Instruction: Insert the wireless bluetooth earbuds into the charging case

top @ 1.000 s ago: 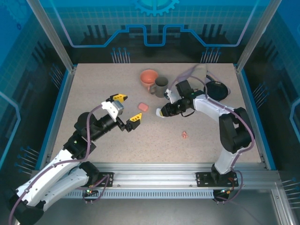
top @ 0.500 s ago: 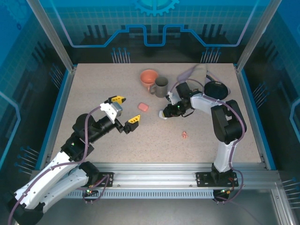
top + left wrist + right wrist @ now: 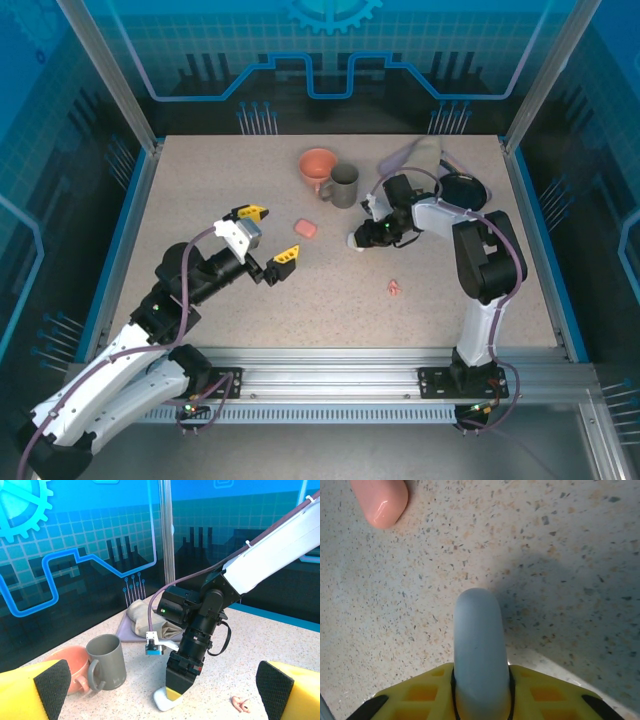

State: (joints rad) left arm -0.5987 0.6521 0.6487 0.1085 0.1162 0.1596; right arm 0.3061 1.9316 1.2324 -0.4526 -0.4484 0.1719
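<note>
1. Left hand [image 3: 270,233]: fingers spread wide and empty, held above the table [image 3: 200,180] left of centre.
2. Right hand [image 3: 360,240]: angled down right of centre, with both yellow fingers closed against the sides of the white case [image 3: 477,630].
3. White case: projects beyond the fingertips. Its free end sits at the table surface.
4. Pink case [image 3: 305,228]: lies flat on the table between the two hands, touching neither.
5. Pink earbuds [image 3: 394,288]: lie together on the table nearer than the right hand, well apart from both cases.
6. Grey mug [image 3: 343,185] and orange mug [image 3: 318,165]: stand side by side beyond the pink case.
</note>
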